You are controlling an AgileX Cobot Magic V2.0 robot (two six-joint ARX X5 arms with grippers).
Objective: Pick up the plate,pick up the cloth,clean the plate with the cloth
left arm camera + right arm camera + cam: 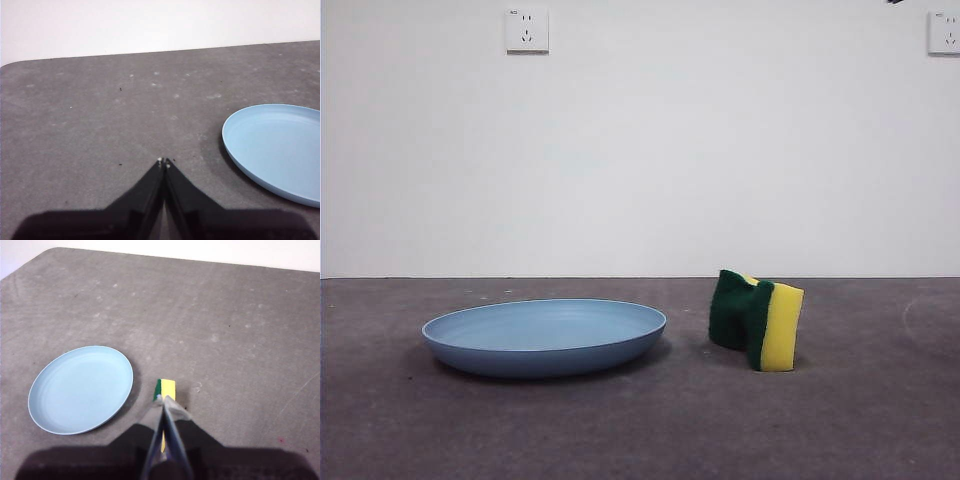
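Note:
The light blue plate (pixel 545 335) lies flat on the grey table, left of centre in the front view. The cloth, a yellow sponge with a dark green face (pixel 757 320), stands on edge a short way to the plate's right. My left gripper (pixel 164 161) hangs shut and empty over bare table, and the plate (pixel 277 150) is off to one side of it. High above the table, my right gripper (pixel 162 399) is also shut and holds nothing. The sponge (pixel 165 388) shows just past its tips, beside the plate (pixel 80 390).
The table top (pixel 640 430) is a dark grey mat with faint pale marks. A white wall with two sockets (pixel 526 30) stands behind it. Only a black arm tip (pixel 894 2) shows at the front view's top right corner.

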